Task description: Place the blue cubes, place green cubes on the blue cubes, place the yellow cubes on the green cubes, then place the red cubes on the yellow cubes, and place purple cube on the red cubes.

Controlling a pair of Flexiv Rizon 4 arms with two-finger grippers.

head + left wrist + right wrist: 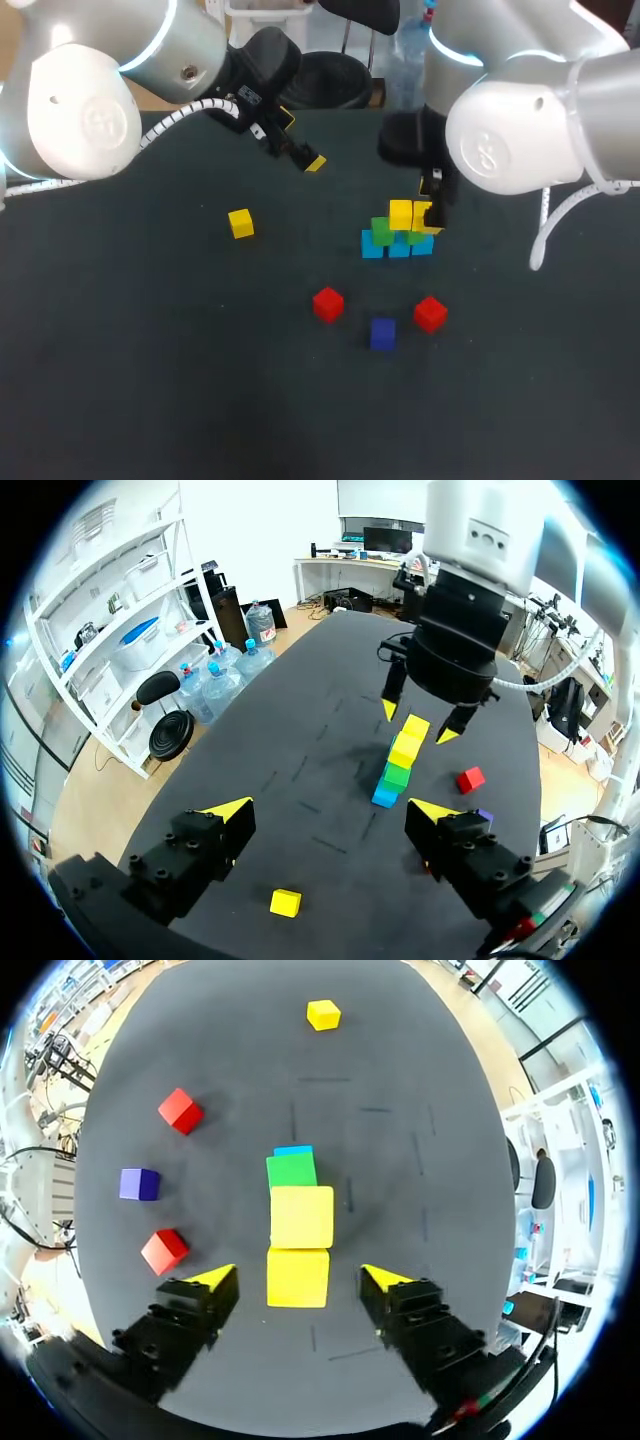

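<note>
Our right gripper stands wide, its yellow tips on either side of a yellow cube with a gap at each side, so it holds nothing. That cube sits on top of the stack, touching a second yellow cube. Below them we see green cubes and, on the dark table, a row of blue cubes.

Our left gripper hangs wide and empty above the table, well apart from the stack. A loose yellow cube lies on the table near it, untouched.

On the side of the stack toward us, a red cube and another red cube rest on the table, apart from each other and from the stack. The purple cube lies between them, a little nearer to us and touching neither.
</note>
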